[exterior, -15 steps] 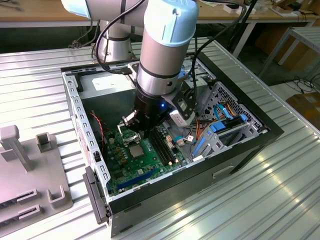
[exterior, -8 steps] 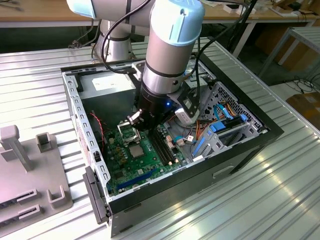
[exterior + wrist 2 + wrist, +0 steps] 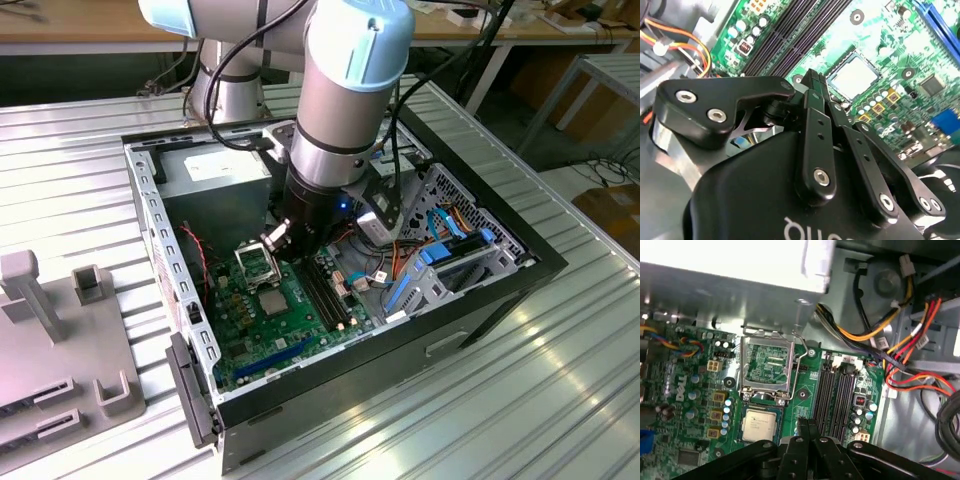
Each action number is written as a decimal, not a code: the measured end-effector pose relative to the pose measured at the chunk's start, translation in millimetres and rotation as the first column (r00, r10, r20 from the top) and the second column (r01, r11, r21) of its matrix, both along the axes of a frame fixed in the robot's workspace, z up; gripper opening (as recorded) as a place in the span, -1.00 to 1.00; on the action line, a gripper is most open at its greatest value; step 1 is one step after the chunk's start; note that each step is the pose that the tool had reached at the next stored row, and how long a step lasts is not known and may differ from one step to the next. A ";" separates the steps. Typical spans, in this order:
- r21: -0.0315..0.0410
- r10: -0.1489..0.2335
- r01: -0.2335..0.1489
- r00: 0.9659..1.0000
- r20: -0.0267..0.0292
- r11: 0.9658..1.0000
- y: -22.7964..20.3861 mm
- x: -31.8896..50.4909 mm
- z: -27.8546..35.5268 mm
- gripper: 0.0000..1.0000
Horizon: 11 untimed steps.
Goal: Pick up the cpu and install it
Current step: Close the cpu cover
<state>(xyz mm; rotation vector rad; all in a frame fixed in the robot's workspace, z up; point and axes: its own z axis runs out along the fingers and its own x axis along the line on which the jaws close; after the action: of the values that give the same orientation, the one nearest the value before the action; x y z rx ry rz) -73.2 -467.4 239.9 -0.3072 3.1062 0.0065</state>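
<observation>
One cpu [image 3: 759, 424] lies flat in its socket on the green board [image 3: 810, 390], close to the board's middle and just beside the black memory slots [image 3: 837, 395]. The hinged socket frame [image 3: 765, 367] is folded open right next to it. The board sits inside the open computer case [image 3: 150, 215], which stands on the ribbed metal worktop [image 3: 520, 400]. The pincer [image 3: 807, 426] hangs above the board between the cpu and the memory slots, its two fingers pressed together with nothing held between them.
</observation>
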 end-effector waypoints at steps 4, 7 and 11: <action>0.000 0.098 -0.098 0.995 0.000 0.995 -0.1 1.0 -0.1 -0.79; 0.000 0.100 -0.100 0.995 0.000 0.995 0.0 1.1 -0.1 -0.79; 0.000 0.100 -0.100 0.995 0.000 0.995 0.0 1.1 -0.1 -0.79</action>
<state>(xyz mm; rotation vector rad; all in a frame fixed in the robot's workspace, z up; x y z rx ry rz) -72.1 -467.4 239.8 -0.4623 3.0871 0.0081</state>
